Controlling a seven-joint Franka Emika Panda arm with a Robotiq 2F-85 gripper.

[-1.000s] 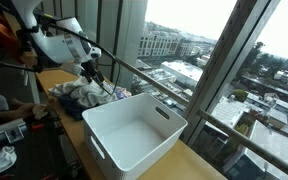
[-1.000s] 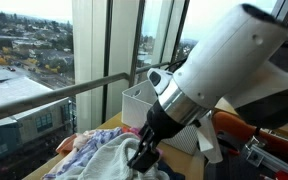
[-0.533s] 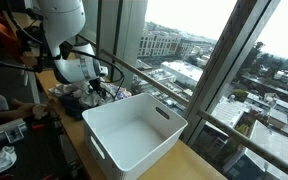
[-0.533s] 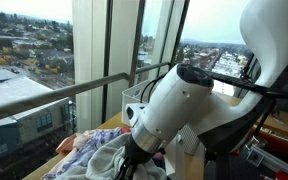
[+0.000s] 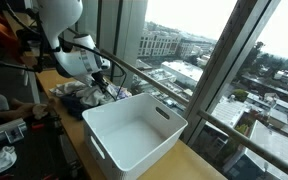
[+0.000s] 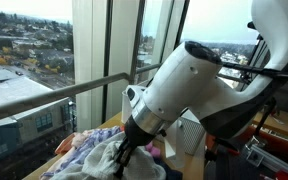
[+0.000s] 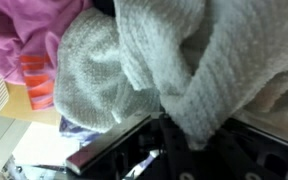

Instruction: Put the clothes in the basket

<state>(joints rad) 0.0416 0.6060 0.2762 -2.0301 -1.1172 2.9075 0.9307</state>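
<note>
Window-side wooden table (image 5: 198, 166) carries the clothes pile (image 5: 76, 96), heaped just beside the white basket (image 5: 144, 148). I see the gripper (image 6: 120, 165) sunk into the pile. A cream knit sweater (image 7: 174, 50) covers the fingers, so I cannot tell their opening. 1 pink garment (image 7: 24, 30) lies alongside.

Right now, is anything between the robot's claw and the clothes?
Nothing shows there: in the wrist view the pale knit garment lies right against the gripper.
</note>
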